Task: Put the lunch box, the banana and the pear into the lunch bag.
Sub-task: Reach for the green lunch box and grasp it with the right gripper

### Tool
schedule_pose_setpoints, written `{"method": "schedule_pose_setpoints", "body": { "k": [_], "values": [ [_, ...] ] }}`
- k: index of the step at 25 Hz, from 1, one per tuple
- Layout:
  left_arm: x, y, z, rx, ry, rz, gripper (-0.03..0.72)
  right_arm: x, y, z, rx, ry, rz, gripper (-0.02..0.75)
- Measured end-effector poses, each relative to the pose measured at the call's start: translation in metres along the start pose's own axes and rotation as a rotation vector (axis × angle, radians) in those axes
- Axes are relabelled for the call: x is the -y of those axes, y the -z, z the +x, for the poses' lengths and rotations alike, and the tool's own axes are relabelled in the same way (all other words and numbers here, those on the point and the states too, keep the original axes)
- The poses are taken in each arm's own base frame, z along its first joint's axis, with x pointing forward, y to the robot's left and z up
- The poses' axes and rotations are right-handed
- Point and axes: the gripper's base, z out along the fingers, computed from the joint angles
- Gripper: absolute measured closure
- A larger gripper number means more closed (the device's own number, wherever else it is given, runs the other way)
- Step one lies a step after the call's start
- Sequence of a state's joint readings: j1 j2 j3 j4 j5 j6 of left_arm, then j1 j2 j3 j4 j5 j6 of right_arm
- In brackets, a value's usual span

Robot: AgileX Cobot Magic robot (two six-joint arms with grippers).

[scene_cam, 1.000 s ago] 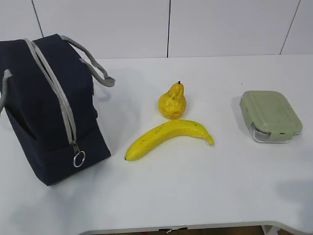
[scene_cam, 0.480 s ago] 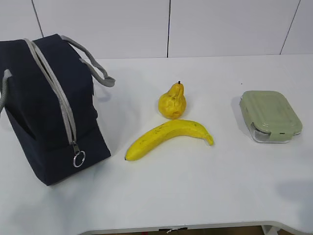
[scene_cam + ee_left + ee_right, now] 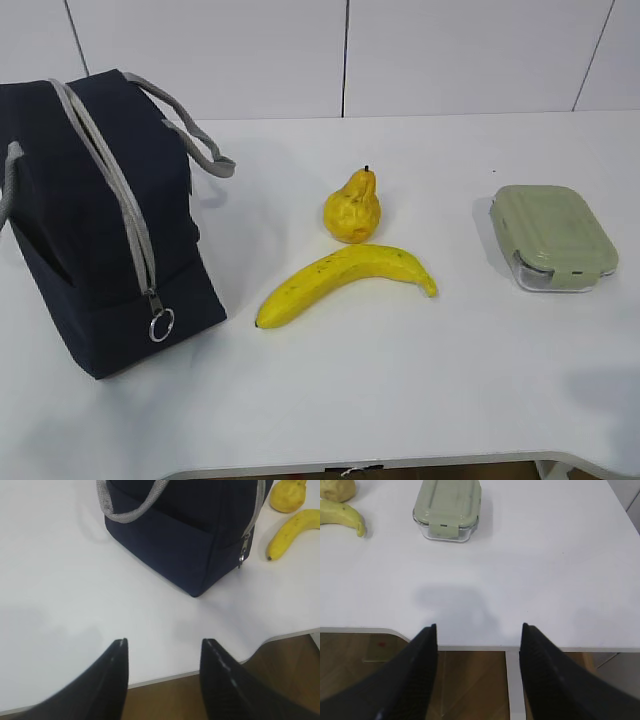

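Note:
The navy lunch bag [image 3: 95, 220] stands at the table's left, its grey zipper closed with a ring pull [image 3: 162, 324] at the front. A bumpy yellow pear [image 3: 353, 208] sits mid-table, and the banana [image 3: 343, 281] lies just in front of it. The lunch box [image 3: 553, 236] with a sage-green lid rests at the right. Neither gripper shows in the exterior view. My left gripper [image 3: 163, 642] hangs open over the table's front edge, well short of the lunch bag [image 3: 190, 535]. My right gripper [image 3: 479, 626] is open above the front edge, short of the lunch box [image 3: 448, 507].
The white table [image 3: 400, 380] ends in a front edge [image 3: 400, 462] with brown floor below. Grey strap handles [image 3: 195, 140] stick out from the bag toward the pear. A white wall runs behind the table.
Nothing on the table has moved in the exterior view. No gripper shows in the earlier frames.

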State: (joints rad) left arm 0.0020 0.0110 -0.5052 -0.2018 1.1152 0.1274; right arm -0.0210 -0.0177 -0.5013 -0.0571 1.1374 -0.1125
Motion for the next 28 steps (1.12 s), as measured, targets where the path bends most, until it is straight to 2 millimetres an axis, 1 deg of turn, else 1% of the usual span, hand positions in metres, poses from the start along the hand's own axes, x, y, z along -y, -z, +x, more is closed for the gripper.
{"method": "schedule_pose_setpoints", "body": {
  "k": [6, 28],
  "values": [
    [0.0000, 0.0000, 0.0000, 0.000, 0.000, 0.000, 0.379, 0.0000, 0.0000, 0.0002, -0.002, 0.000, 0.000, 0.297],
    [0.0001, 0.0000, 0.0000, 0.000, 0.001, 0.002, 0.383, -0.0003, 0.0000, 0.0001, -0.001, -0.002, -0.004, 0.297]
  ]
}}
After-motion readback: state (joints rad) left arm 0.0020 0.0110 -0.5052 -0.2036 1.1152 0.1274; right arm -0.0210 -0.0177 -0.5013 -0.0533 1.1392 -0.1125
